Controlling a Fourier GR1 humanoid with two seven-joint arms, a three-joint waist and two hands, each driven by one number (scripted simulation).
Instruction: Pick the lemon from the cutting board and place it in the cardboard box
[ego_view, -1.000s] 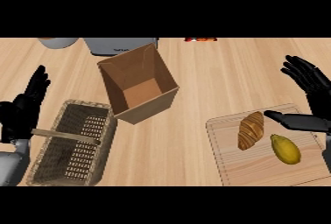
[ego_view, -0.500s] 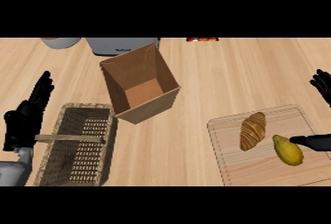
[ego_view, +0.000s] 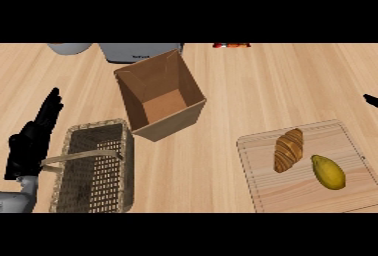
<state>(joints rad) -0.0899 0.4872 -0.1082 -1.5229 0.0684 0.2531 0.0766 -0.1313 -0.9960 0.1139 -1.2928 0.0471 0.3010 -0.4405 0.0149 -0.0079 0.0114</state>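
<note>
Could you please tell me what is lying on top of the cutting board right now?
On the cutting board lie a lemon and a croissant, apart from each other. Nothing covers them.

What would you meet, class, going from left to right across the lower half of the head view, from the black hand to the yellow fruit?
Black left hand → woven wicker basket with a handle → open brown cardboard box → striped brown croissant → yellow lemon, the last two lying on the pale wooden cutting board.

Readable text: none.
Grey appliance (ego_view: 140, 51) at the worktop's far edge: carries a small dark mark on its front, too small to make out.
</note>
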